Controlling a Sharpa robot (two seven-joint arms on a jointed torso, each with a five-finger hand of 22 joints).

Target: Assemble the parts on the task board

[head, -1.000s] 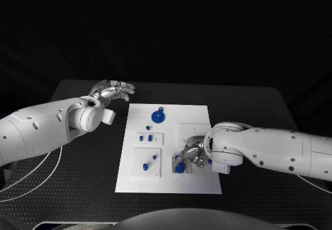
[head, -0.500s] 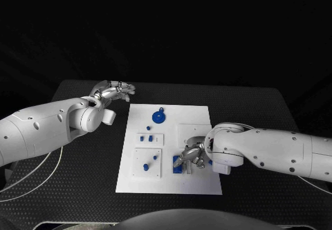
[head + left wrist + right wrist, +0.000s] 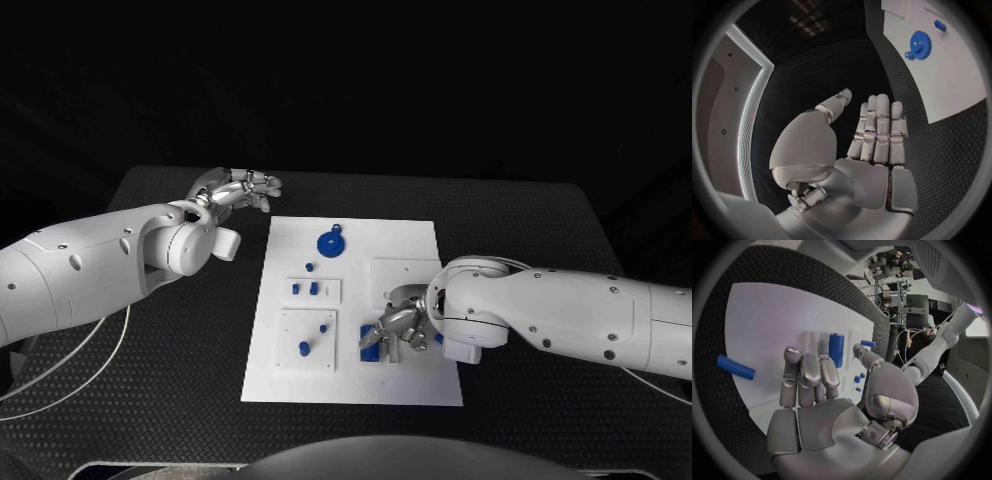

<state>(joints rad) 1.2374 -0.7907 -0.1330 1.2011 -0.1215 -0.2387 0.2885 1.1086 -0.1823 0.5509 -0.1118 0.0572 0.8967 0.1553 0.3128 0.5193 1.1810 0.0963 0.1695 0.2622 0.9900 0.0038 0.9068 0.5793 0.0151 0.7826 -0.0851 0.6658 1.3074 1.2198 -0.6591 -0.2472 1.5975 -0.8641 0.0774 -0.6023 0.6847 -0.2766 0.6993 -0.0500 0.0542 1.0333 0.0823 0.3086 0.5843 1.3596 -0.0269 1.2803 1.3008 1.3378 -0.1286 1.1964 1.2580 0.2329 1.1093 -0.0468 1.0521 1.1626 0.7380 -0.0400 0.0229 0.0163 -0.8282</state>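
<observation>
Black table (image 3: 173,400): left hand (image 3: 238,188) off the task board (image 3: 411,385), fingers together, empty.

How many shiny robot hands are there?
2. The left hand is beyond the board's far left corner; the right hand is over the board's near right area.

White task board (image 3: 405,236) on black table (image 3: 519,215)

No text, label, brand, number or sign can be read in any of the views. The task board (image 3: 353,300) carries no legible printing, and neither do the blue parts (image 3: 330,243) on it, the black surface (image 3: 519,215), or the white arms.
</observation>
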